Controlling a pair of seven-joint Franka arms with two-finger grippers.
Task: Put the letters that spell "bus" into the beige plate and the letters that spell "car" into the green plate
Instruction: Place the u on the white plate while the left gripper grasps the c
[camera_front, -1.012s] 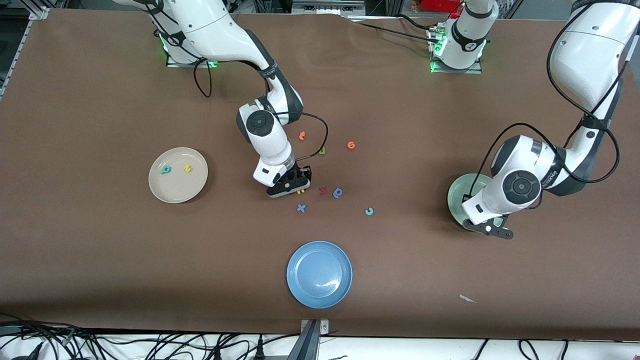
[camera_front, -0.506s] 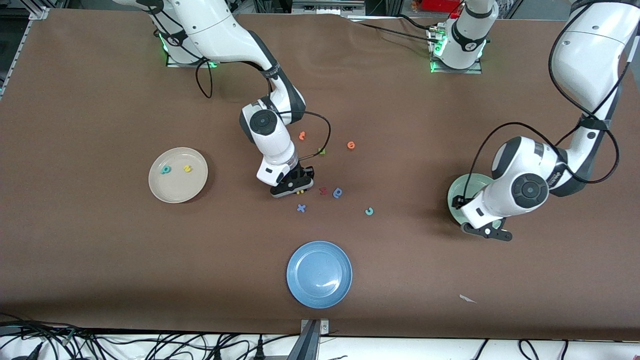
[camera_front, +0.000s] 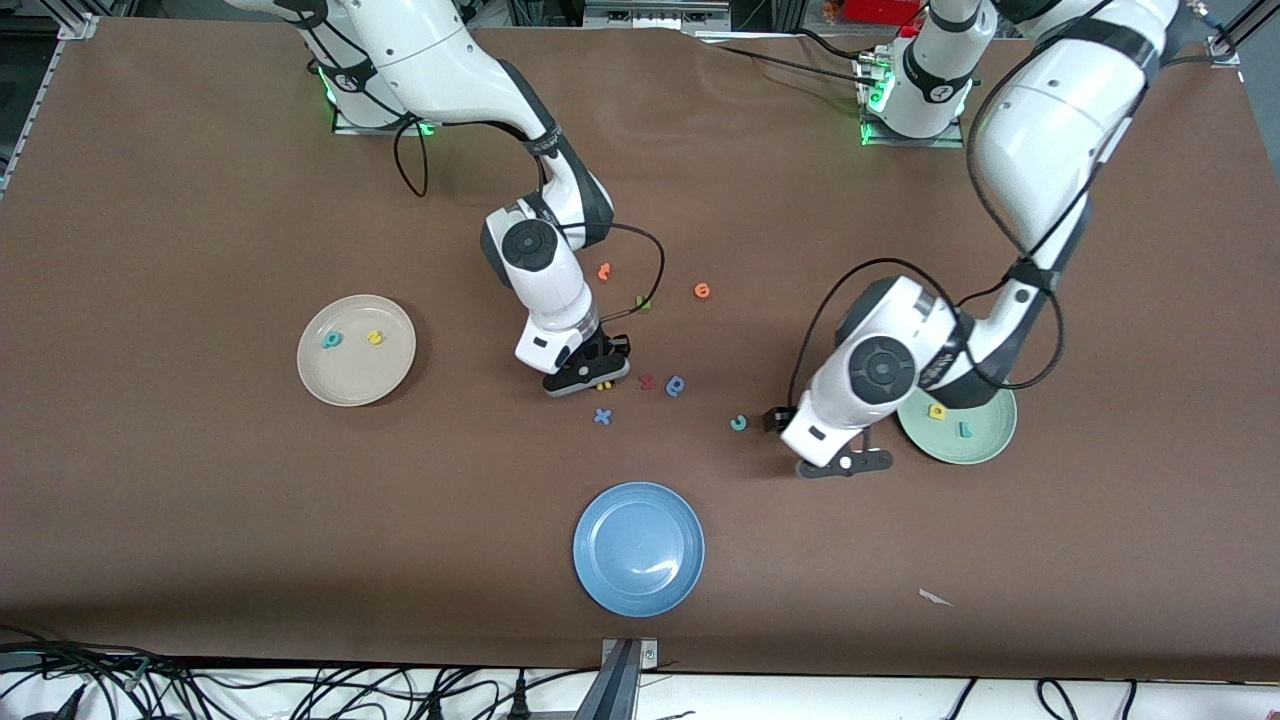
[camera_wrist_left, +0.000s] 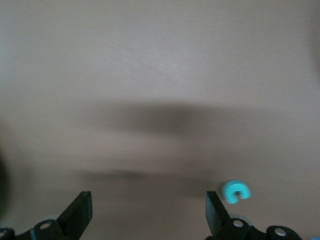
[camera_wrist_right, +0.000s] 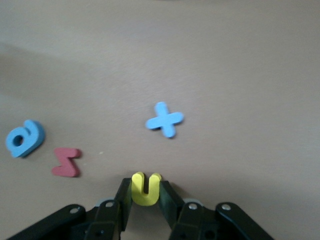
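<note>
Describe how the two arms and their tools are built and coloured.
Both arms have glossy white shells with dark grey joint bands and round black caps at the wrists. A loose black cable loops along each forearm. The bases glow green. The right tool and left tool are black, with two flat fingers and silver screws.

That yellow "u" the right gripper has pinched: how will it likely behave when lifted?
The yellow "u", clamped by the right gripper, looks like thick matte foam: probably very light and slightly squashy. Its flat faces suggest it won't roll, and the pinch looks unlikely to slip.
</note>
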